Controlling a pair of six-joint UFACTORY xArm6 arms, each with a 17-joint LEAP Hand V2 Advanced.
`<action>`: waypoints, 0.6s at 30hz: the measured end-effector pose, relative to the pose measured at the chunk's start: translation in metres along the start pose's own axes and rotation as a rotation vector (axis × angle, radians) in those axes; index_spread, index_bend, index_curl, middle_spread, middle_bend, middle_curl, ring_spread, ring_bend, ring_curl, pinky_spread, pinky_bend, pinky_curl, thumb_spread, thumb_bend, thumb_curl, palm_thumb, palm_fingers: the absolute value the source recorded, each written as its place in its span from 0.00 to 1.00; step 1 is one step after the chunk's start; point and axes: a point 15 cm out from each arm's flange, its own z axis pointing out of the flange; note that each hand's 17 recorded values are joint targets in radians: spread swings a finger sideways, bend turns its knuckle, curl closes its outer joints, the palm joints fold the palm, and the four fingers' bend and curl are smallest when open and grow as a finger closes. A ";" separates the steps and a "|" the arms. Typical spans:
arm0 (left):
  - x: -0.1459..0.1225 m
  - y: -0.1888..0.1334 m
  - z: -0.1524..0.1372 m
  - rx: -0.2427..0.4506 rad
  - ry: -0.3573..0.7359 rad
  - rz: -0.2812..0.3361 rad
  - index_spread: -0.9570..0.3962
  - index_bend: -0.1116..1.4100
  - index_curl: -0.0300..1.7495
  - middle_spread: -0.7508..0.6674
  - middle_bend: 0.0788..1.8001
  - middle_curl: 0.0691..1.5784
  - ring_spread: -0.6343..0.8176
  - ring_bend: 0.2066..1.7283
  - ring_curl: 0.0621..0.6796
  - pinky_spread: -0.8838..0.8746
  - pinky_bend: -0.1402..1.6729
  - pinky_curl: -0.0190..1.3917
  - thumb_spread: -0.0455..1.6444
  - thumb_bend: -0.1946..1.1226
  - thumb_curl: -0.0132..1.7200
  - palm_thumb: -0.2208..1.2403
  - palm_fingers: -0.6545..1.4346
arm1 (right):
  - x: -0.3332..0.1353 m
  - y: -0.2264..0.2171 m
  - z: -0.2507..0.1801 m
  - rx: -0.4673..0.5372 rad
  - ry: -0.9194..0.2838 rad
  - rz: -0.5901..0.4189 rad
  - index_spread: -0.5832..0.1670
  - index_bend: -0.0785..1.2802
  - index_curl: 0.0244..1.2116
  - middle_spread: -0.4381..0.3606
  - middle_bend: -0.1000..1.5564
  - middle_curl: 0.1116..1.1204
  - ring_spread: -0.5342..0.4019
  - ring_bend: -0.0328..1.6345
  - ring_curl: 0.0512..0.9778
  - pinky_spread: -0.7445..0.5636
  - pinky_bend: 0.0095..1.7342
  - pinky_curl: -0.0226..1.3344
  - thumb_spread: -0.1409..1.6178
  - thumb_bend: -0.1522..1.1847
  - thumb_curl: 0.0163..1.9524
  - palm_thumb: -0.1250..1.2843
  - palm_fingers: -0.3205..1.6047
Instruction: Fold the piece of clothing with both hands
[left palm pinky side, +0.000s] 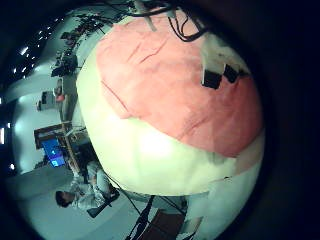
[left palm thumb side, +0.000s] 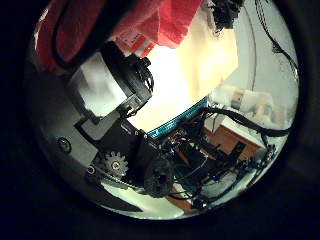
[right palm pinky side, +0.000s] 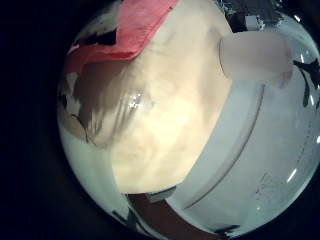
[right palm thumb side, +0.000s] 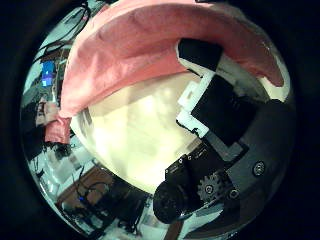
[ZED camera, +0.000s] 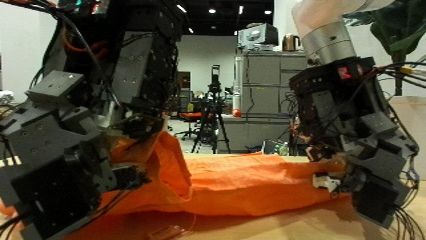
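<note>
An orange piece of clothing (ZED camera: 253, 185) lies spread on the pale table (ZED camera: 416, 215) between both arms. My left hand (ZED camera: 80, 160) is low over one end, where the cloth (ZED camera: 163, 160) rises in a bunched fold against its curled fingers. In the left thumb side palm view the cloth (left palm thumb side: 95, 25) is held at a fingertip. My right hand (ZED camera: 349, 165) is at the other end, its fingers (ZED camera: 326, 183) curled on the cloth's edge. The right thumb side palm view shows the cloth (right palm thumb side: 130, 45) behind one finger (right palm thumb side: 205, 60), whose black tip is visible.
The pale tabletop (left palm pinky side: 150, 160) shows beside the cloth (left palm pinky side: 170, 75) in the palm views. Behind the table stand a grey cabinet (ZED camera: 266, 90), a tripod (ZED camera: 213, 110) and an orange chair (ZED camera: 197, 120).
</note>
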 end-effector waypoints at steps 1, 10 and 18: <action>-0.001 0.010 -0.002 -0.029 0.002 0.011 0.29 0.19 0.42 0.12 0.41 0.39 0.03 0.36 0.54 0.07 0.57 0.36 0.79 0.14 0.27 0.61 0.85 | 0.002 0.013 -0.005 -0.010 -0.001 0.006 0.33 0.74 0.60 0.33 0.73 0.61 0.31 0.74 0.59 0.30 0.65 0.48 0.74 0.15 0.21 0.80 0.84; -0.002 0.052 -0.045 -0.069 0.073 0.022 0.27 0.20 0.45 0.12 0.43 0.39 0.03 0.39 0.58 0.07 0.60 0.37 0.81 0.14 0.24 0.62 0.85 | -0.016 0.087 -0.052 -0.008 -0.031 0.004 0.39 0.82 0.67 0.37 0.81 0.64 0.33 0.80 0.65 0.35 0.72 0.54 0.76 0.14 0.23 0.85 0.78; -0.019 0.055 -0.094 -0.003 0.083 -0.006 0.26 0.19 0.47 0.13 0.45 0.39 0.03 0.40 0.59 0.07 0.60 0.37 0.80 0.14 0.23 0.63 0.85 | -0.018 0.083 -0.123 0.110 -0.038 0.011 0.43 0.84 0.69 0.38 0.84 0.63 0.34 0.82 0.66 0.36 0.73 0.56 0.75 0.11 0.25 0.86 0.77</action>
